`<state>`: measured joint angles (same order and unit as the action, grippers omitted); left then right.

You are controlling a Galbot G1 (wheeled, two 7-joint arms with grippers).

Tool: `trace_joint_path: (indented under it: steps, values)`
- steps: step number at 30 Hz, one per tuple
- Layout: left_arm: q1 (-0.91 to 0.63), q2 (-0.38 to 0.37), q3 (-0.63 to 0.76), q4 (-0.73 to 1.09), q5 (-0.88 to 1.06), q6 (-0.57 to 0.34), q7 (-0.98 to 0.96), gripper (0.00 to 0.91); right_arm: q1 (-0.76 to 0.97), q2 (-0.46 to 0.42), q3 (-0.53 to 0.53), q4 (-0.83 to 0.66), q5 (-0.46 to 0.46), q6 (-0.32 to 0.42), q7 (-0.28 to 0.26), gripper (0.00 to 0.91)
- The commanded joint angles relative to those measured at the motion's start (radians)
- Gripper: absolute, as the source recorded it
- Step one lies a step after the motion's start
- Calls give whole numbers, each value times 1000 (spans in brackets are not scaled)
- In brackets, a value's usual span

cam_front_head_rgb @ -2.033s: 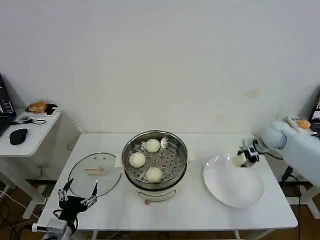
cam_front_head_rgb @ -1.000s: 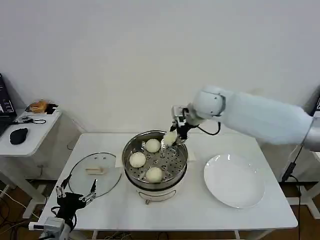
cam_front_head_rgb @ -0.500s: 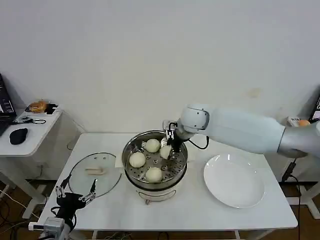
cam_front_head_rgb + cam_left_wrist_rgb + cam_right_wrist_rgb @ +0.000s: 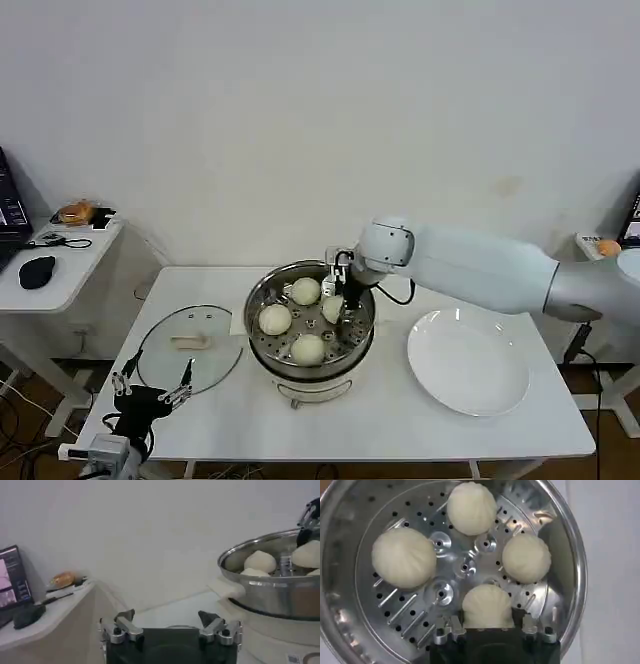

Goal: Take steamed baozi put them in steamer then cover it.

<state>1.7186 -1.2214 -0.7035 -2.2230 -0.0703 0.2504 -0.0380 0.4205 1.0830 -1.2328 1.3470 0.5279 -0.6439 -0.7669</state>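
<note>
At centre frame in the head view, steamer (image 4: 311, 322) on the white table (image 4: 400, 420), four steamed baozi on its perforated tray. Right gripper (image 4: 333, 300) reaching down into the pot, fingers (image 4: 532, 628) open around the fourth baozi (image 4: 487, 607), bun resting on the tray. Three other baozi (image 4: 471, 507) spread around it. Lower left, cover (image 4: 190, 348) flat on the table beside the pot; left gripper (image 4: 152, 395) near it, fingers spread wide, holding nothing. Right of the pot, white plate (image 4: 468, 362).

Plain white wall (image 4: 300, 120); white table (image 4: 400, 420) centre; white side table (image 4: 60, 275) at left.
</note>
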Motion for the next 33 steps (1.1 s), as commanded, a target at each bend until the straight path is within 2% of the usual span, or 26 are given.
trace_joint_path:
  steps: [1,2,5,9,10,11,14,15,16,17,18,19,20,23,25,26,28,31,33]
  values:
    - [-3,-2,2,5,0,0,0,907,8,-50,55,58,19,5,24,907]
    - [-3,-1,2,7,0,-1,0,907,8,-57,64,66,21,9,28,907]
    - [-5,-1,2,10,-1,-1,0,907,6,-126,126,157,64,17,91,907]
    - [-12,-1,5,9,-2,-1,0,907,-42,-211,219,279,96,43,234,907]
    - [-13,-1,6,8,-2,-1,0,907,-71,-233,257,308,115,41,302,907]
    - [-14,-2,7,9,-2,-1,0,907,-87,-248,281,323,122,49,344,907]
    - [-15,-5,10,12,-1,-1,-1,907,-258,-312,407,399,96,121,498,907]
    - [-15,-6,11,14,-1,-1,-1,907,-298,-330,457,414,83,143,530,907]
    - [-15,-7,12,15,0,-2,-1,907,-408,-353,556,439,60,193,576,907]
    - [-15,-9,13,16,1,-2,-1,907,-468,-364,593,452,48,212,599,907]
    - [-15,-9,15,16,2,-2,-2,907,-555,-376,694,469,-18,244,642,907]
    - [-14,-10,16,16,4,-2,-2,907,-639,-376,756,476,-43,267,648,907]
    - [-15,-11,19,17,8,-2,-2,907,-778,-370,853,491,-68,319,689,907]
    - [-16,-14,25,23,15,-4,-3,907,-1002,-330,1029,507,-143,417,762,907]
    - [-19,-19,30,31,23,-8,-6,907,-1199,-274,1263,518,-195,477,768,907]
    - [-21,-19,31,37,28,-12,-6,907,-1261,-255,1300,519,-237,519,763,907]
    - [-24,-20,34,52,40,-32,-5,907,-1441,-171,1493,530,-316,599,734,907]
    - [-31,-14,40,78,68,-48,-6,907,-1590,-59,1669,537,-374,678,681,907]
    - [-33,-12,42,90,108,-61,-8,907,-1661,32,1747,541,-388,709,642,907]
